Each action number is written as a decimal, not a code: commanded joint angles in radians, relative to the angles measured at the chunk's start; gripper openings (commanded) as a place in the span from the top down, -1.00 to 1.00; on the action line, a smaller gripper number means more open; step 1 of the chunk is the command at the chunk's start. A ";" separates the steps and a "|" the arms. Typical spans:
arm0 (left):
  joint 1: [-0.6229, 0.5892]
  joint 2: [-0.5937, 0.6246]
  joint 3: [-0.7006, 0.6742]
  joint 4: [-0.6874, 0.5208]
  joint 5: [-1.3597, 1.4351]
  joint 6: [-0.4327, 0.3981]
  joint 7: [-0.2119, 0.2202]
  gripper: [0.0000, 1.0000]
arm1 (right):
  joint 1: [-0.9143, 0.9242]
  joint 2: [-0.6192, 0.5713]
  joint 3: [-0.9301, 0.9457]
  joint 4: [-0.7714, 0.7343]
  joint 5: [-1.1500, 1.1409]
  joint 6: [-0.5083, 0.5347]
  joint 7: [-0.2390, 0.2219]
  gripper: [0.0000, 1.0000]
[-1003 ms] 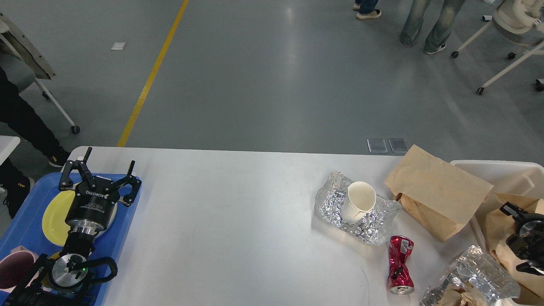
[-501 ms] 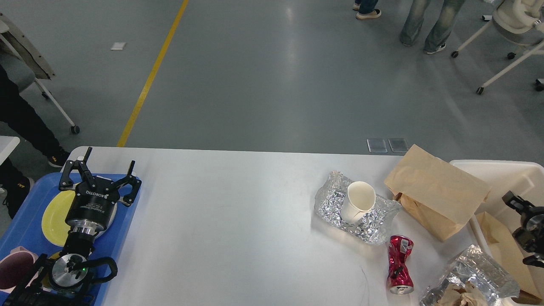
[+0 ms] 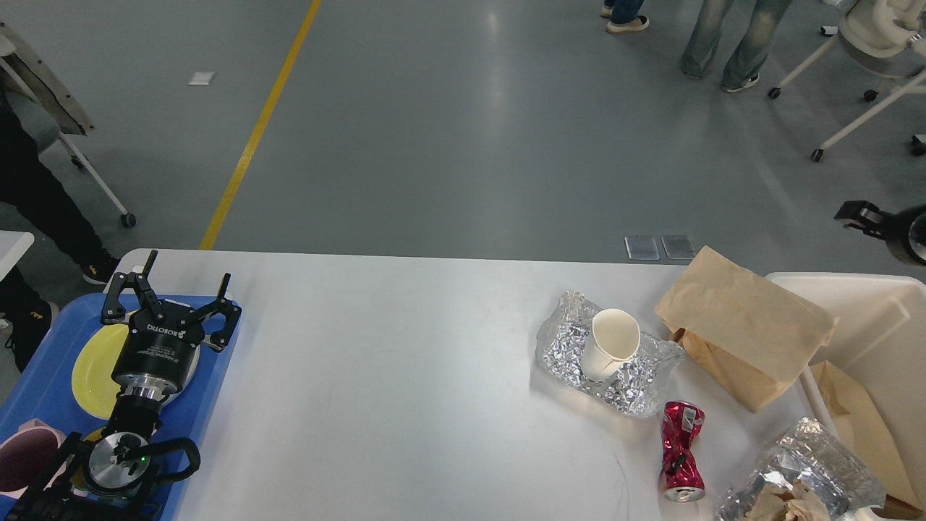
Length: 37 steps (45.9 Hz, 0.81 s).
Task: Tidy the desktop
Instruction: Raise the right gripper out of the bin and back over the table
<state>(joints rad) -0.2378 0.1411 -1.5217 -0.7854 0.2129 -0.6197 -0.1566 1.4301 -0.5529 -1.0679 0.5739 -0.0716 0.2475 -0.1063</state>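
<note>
The white desktop point(image 3: 405, 376) holds litter on its right side. A white paper cup point(image 3: 612, 344) stands tilted on crumpled foil point(image 3: 579, 354). A brown paper bag point(image 3: 745, 325) lies beside it. A crushed red can point(image 3: 680, 452) lies near the front edge. More foil with brown paper point(image 3: 796, 481) sits at the front right. My left gripper point(image 3: 187, 269) is open and empty above the blue tray point(image 3: 210, 383). My right gripper point(image 3: 872, 219) is high at the right edge, mostly cut off, above the cream-white bin point(image 3: 854, 289).
The blue tray holds a yellow plate point(image 3: 90, 373) and a dark pink cup point(image 3: 22, 463). A flattened brown bag point(image 3: 861, 427) lies inside the bin. People's legs point(image 3: 731, 43) and wheeled chair bases point(image 3: 854, 87) stand on the grey floor beyond the table.
My right gripper has let go of the brown bag in the bin and risen up to the right edge. The bag now lies lower in the bin. The left arm has not moved.
</note>
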 commanded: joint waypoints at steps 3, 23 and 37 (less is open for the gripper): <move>0.000 0.000 0.000 0.000 -0.001 0.000 0.000 -0.93 | 0.291 0.060 -0.119 0.249 -0.045 0.113 -0.012 -1.00; 0.000 0.000 -0.002 0.002 -0.001 0.000 -0.001 -0.93 | 0.895 0.277 -0.182 0.659 0.062 0.671 -0.013 -1.00; 0.000 0.000 -0.002 0.002 -0.001 0.000 -0.001 -0.93 | 1.165 0.330 -0.142 0.893 0.173 0.678 -0.013 -1.00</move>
<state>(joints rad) -0.2378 0.1411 -1.5233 -0.7838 0.2116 -0.6198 -0.1582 2.5638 -0.2417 -1.2331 1.4269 0.0678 0.9327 -0.1196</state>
